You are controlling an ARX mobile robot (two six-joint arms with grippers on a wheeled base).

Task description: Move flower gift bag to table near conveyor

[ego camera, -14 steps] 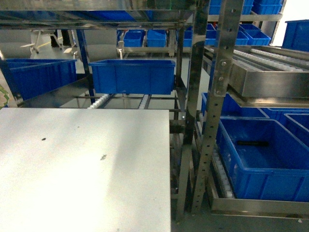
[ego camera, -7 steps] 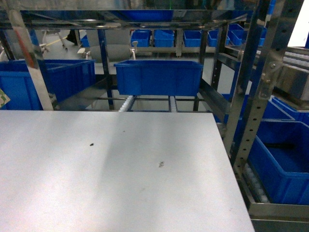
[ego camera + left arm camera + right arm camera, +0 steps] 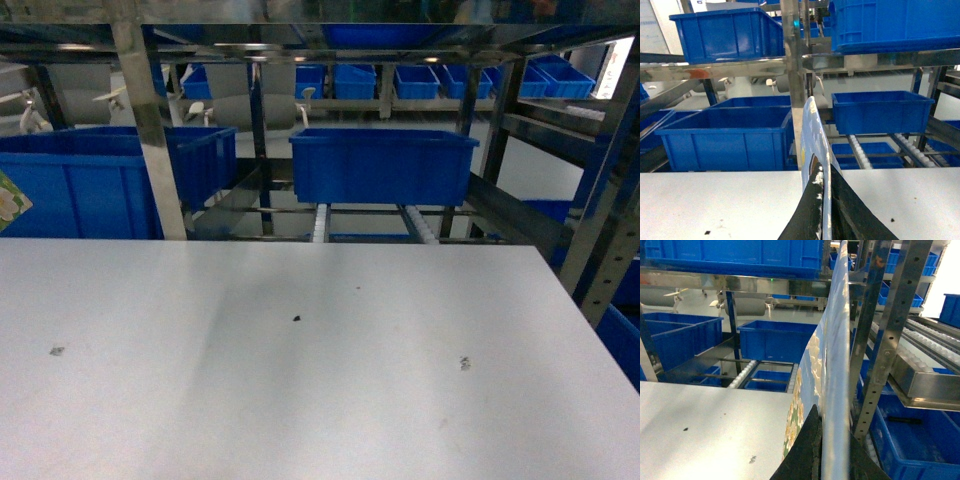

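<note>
gift bag (image 3: 832,365) upright, long axis vertical | both fingers pinch its edges | table (image 3: 300,400) below

The large flat white table (image 3: 300,400) looks matt and smooth, faintly speckled. Behind it, the conveyor's shiny stainless-steel frame (image 3: 150,150) is polished and reflective, its white rollers (image 3: 320,222) plasticky. The blue plastic bins (image 3: 380,165) have a dull sheen. The floral paper gift bag (image 3: 832,365) looks glossy.
</note>
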